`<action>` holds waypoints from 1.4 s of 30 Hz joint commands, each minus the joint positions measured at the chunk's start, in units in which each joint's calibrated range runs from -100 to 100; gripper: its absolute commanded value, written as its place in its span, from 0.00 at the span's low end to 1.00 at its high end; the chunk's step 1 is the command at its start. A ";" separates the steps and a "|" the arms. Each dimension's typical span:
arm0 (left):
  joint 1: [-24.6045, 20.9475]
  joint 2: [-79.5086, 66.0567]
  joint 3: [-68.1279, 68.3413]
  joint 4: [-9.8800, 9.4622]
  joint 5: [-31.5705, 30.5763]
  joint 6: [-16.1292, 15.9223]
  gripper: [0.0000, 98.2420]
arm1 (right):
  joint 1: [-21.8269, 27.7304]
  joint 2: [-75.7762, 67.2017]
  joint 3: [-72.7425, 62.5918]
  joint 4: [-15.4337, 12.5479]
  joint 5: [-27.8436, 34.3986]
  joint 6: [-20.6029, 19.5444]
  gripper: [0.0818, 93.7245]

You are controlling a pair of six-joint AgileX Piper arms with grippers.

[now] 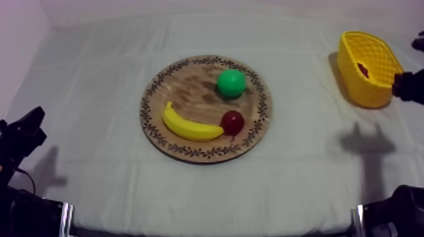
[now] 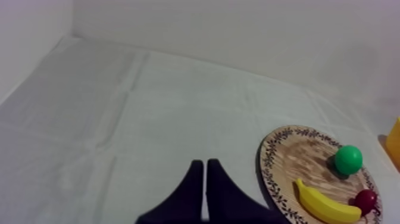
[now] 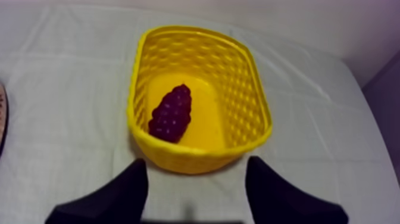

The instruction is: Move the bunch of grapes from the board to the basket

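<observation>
Tools: right tool (image 3: 197,162) spread wide, gripping nothing, just short of yellow lattice basket (image 3: 256,113) by right edge of table (image 3: 59,89), dark purple grape bunch (image 3: 171,113) inside; left tool (image 2: 205,162) closed, empty.

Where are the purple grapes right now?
The bunch of grapes lies on the floor of the yellow basket, at the table's right side, well away from the wooden board. My open right tool hovers just before the basket.
</observation>
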State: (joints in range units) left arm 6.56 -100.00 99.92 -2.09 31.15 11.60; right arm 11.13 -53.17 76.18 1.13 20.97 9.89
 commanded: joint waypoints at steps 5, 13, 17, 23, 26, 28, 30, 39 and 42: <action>-0.01 0.00 -0.04 0.01 -0.03 0.00 0.00 | -0.38 -13.17 9.47 -1.95 1.00 2.07 0.48; -0.01 0.00 -0.04 0.01 -0.03 0.00 0.00 | -2.00 -24.67 15.44 -1.73 5.70 1.61 0.43; -0.01 0.00 -0.04 0.01 -0.03 0.00 0.00 | -2.92 -30.22 18.32 -1.10 8.38 0.93 0.38; -0.01 0.00 -0.04 0.01 -0.03 0.00 0.00 | -4.08 -36.58 20.88 -1.39 12.40 1.25 0.16; -0.01 0.00 -0.04 0.01 -0.03 0.00 0.00 | -4.26 -39.67 21.94 -1.61 14.40 0.62 0.06; -0.01 0.00 -0.04 0.01 -0.03 0.00 0.00 | -4.37 -41.16 22.22 -1.65 15.60 -0.28 0.03; -0.01 0.00 -0.04 0.01 -0.03 0.00 0.00 | -4.51 -41.89 22.39 -1.97 16.29 -0.70 0.02; -0.01 0.00 -0.04 0.01 -0.03 0.00 0.00 | -4.75 -42.56 23.39 -2.46 16.96 0.02 0.01; -0.01 0.00 -0.04 0.01 -0.03 0.00 0.00 | -4.88 -42.58 23.52 -2.66 16.20 0.71 0.01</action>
State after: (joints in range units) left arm 6.56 -100.00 99.92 -2.09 31.15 11.59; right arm 6.24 -95.74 99.66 -1.45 37.41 10.37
